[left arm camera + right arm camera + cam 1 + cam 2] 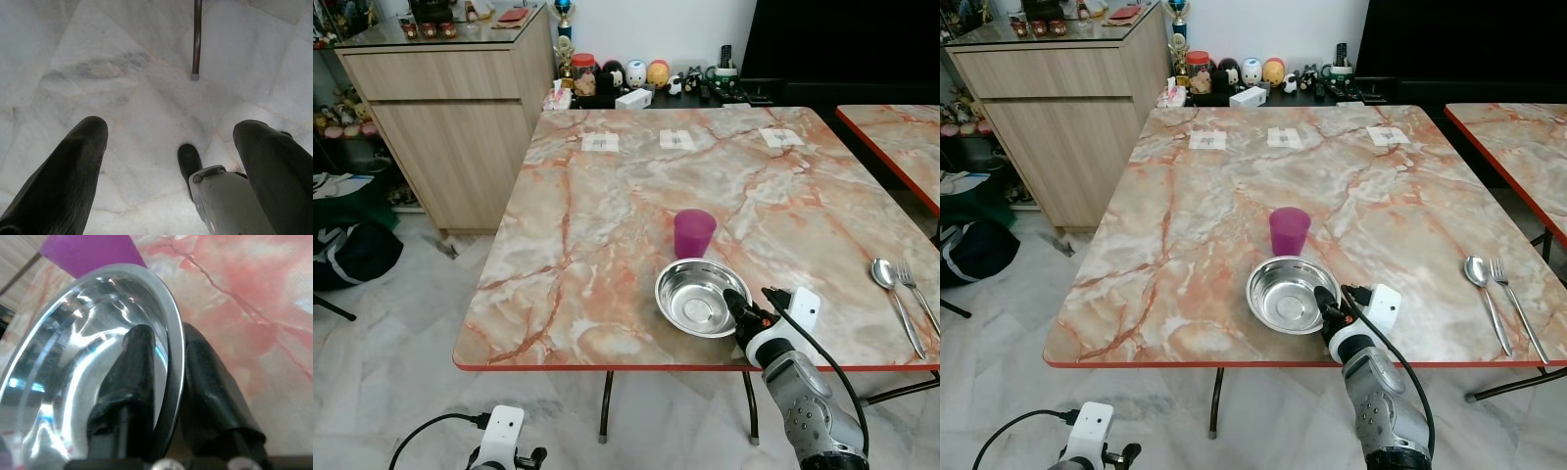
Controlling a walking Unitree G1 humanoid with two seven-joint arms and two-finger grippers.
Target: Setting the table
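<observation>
The right arm reaches up from below the near edge of the table [607, 196], forearm angled forward, and its right tool [740, 304] is clenched on the near right rim of the steel bowl [695, 294]. In the right wrist view one black finger [132, 377] lies inside the bowl against its shiny wall and the other finger [210, 391] presses on the outside, with the thin rim pinched between them. The bowl sits on the marble-patterned table, close to the near edge. Just beyond the bowl from the tool, touching or nearly touching its far rim, stands a purple cup [693, 233], upright.

The left arm hangs idle low beside the body; its left tool [166, 161] is released, the two fingers spread wide over the pale marble floor [122, 73], with a thin table leg [196, 39] standing ahead of it.

Well to the right of the right tool, near the table's right edge, a spoon [891, 294] and a fork [915, 294] lie side by side. Far beyond the tool, three small white cards [677, 140] rest in a row along the far side of the table. A wooden cabinet [450, 117] stands at the far left, and small figurines and jars [626, 76] line a low dark shelf behind the table. A second, similar table [896, 142] is at the far right
</observation>
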